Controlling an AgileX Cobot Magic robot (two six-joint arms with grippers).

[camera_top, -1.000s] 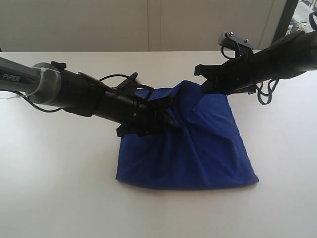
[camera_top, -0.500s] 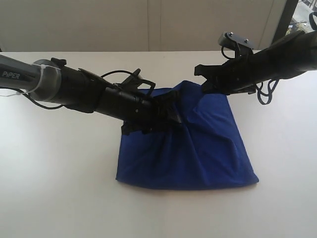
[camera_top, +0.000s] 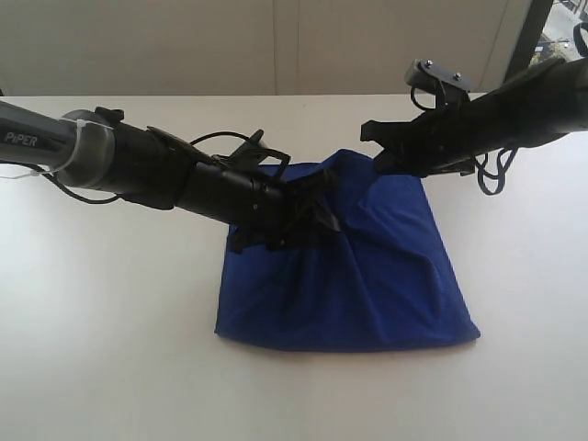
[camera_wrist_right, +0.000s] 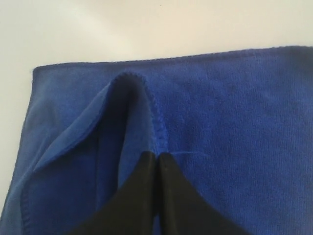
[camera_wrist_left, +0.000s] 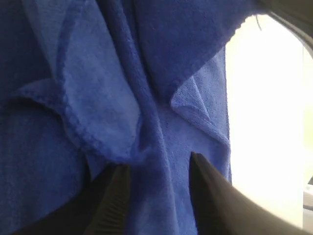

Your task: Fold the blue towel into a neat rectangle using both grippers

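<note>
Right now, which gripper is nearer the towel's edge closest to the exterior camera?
Left. The left gripper sits over the blue towel's middle, jaws open astride a cloth ridge. The right gripper pinches the raised far edge, farther from that near edge.

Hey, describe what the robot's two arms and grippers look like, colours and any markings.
Both arms are black and tubular. The left arm has a grey collar and white PiPER lettering; the right arm carries a small plate with screws. Black cables loop off each. The left gripper and right gripper have narrow black fingers.
</note>
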